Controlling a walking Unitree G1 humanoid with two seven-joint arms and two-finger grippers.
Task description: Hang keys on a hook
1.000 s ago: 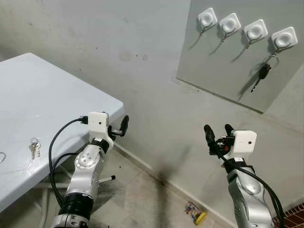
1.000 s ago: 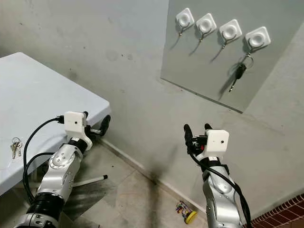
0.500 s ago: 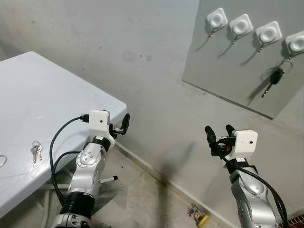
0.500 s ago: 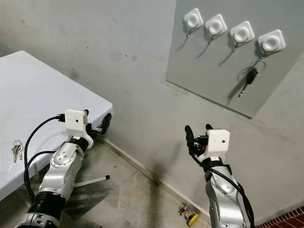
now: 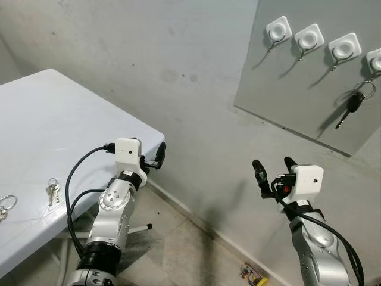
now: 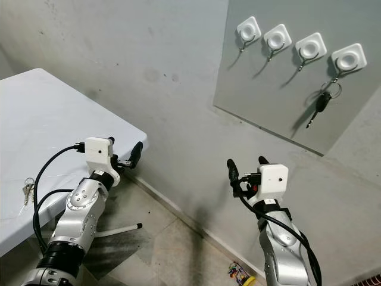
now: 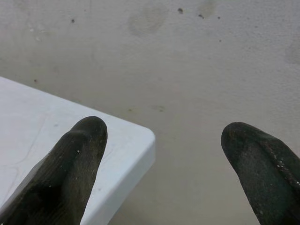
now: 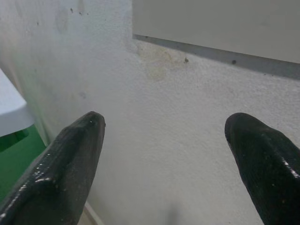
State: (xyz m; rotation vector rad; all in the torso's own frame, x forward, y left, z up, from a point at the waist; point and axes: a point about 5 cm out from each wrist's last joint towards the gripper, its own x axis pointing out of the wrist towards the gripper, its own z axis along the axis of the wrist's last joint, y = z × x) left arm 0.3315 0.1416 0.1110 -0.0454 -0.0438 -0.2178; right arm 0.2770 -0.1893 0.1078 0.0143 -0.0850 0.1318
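We find the keys [image 5: 52, 192] on the desk [image 5: 53, 125], left of the left claw [image 5: 156, 158], the nearer one. Both it and the right claw [image 5: 274, 169] gape wide, empty.

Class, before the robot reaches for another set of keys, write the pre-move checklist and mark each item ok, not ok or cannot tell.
1. Left gripper open and empty: ok.
2. Right gripper open and empty: ok.
3. Keys lying free on the white table: ok.
4. Free hook on the wall board: ok, three are bare.
5. Black key already hanging from the rightmost hook: ok.
6. Keys within the left arm's reach: cannot tell.
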